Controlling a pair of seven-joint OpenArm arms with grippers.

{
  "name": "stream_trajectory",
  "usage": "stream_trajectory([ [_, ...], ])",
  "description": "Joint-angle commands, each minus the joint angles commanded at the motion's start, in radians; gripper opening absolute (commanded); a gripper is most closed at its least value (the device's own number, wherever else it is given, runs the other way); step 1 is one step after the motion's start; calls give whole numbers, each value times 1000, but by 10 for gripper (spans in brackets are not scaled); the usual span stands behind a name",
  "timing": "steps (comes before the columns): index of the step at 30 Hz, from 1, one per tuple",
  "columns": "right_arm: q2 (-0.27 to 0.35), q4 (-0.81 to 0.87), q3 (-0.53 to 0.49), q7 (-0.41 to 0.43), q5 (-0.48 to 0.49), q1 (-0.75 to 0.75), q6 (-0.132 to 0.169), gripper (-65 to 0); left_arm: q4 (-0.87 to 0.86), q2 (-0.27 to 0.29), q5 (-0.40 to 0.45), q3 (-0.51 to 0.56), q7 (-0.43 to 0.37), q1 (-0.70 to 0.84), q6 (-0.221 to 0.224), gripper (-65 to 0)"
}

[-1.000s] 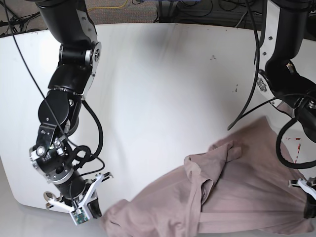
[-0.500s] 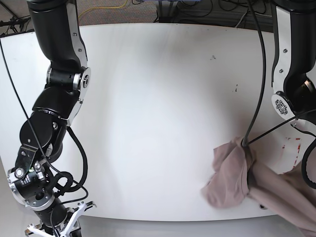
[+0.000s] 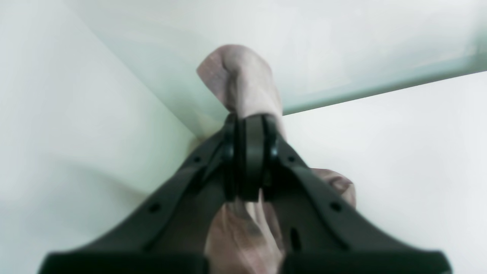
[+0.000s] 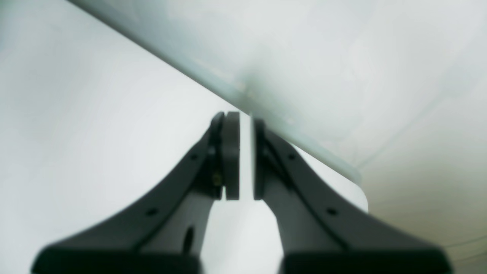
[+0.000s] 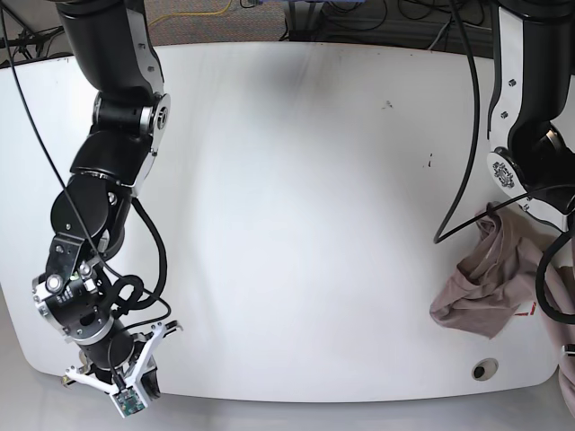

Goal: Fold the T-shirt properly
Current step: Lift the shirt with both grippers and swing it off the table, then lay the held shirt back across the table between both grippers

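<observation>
The T-shirt [image 5: 490,278] is pinched in the left gripper's [image 3: 249,160] jaws; bunched at the surface's [image 5: 296,197] right edge, it could be dragged off. The right gripper's [image 4: 245,156] jaws are slightly spread, with nothing held.

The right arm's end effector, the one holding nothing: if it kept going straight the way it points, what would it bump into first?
Probably the white table's edge. In the wrist view the right end effector points at that edge with nothing between, though blur makes depth uncertain. The T-shirt lies far off on the other side.

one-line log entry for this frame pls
left gripper: shut on T-shirt | right gripper: open, empty | shirt bunched at table edge
</observation>
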Motion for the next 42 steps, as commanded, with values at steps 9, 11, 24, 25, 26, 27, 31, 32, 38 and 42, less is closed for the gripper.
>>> stream_trajectory([
  [9, 3, 6, 35, 0, -2, -89, 0, -610, 110, 12, -64, 89, 0, 0, -2, -650],
  [11, 2, 6, 52, 0, 5, -107, 0, -610, 138, 32, -104, 97, 0, 0, -2, -650],
  [24, 2, 49, 133, 2, 8, -232, 0, -612, 175, 137, -252, 282, 0, -44, -2, -650],
  [25, 0, 60, 140, 2, 8, -245, 0, -612, 175, 147, -252, 299, 0, -57, -2, -650],
  [26, 0, 69, 141, 2, 8, -255, 0, -612, 175, 161, -250, 318, 0, -72, -2, -650],
  [27, 0, 71, 141, 2, 8, -262, 0, -612, 173, 175, -253, 336, 0, -86, -2, -650],
  [31, 0, 72, 147, 2, 8, -284, 0, -612, 173, 230, -247, 443, 0, -146, -2, -650],
  [32, 0, 74, 150, 2, 8, -293, 0, -612, 173, 252, -247, 466, 0, -164, -2, -650],
  [38, -3, 137, 187, 2, 8, -356, 0, -612, 157, 368, -216, 531, 0, -252, -2, -650],
  [42, -3, 140, 192, 2, 8, -371, 0, -612, 112, 443, -157, 582, 0, -302, -2, -650],
])
